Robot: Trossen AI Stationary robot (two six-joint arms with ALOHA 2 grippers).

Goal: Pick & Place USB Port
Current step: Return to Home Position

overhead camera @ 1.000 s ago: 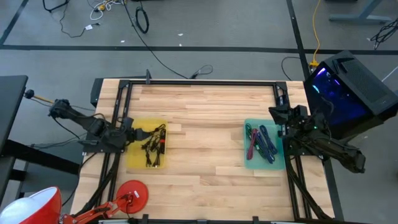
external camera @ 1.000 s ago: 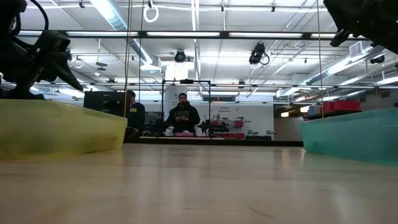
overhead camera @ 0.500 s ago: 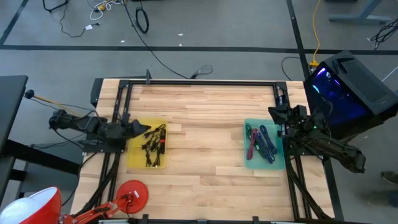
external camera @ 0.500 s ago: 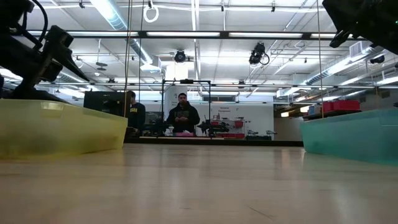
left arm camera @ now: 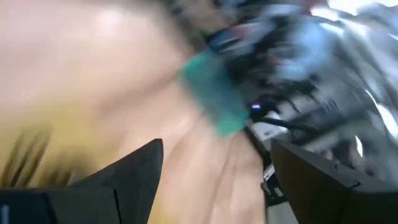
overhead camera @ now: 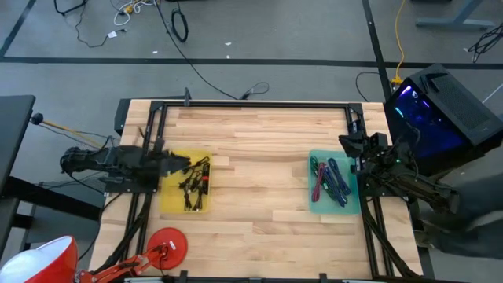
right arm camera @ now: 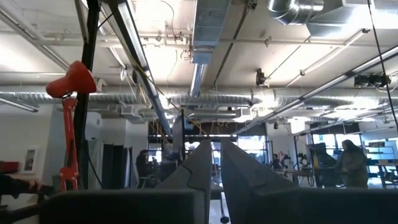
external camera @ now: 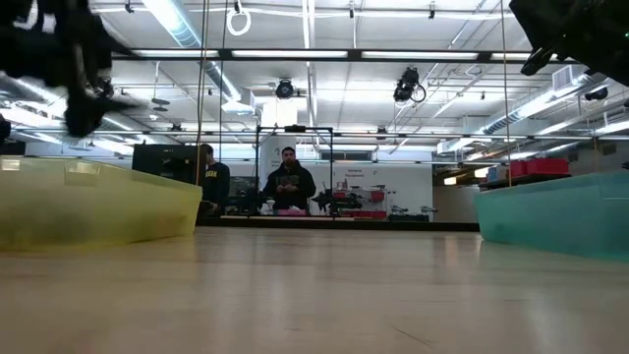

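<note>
The tabletop (overhead camera: 251,157) carries a yellow bin (overhead camera: 171,198) at its left and a teal bin (overhead camera: 314,204) at its right. The left gripper (overhead camera: 174,163) hangs wide and empty over the yellow bin's outer edge, and the right gripper (overhead camera: 351,146), pinched nearly closed on nothing, is parked beside the teal bin. Black charger cables (overhead camera: 192,182) lie in the yellow bin, so placing looks done and only the left arm's homing seems left.

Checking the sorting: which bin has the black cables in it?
The yellow bin: its cables are black, while the teal bin holds red and blue ones.
</note>
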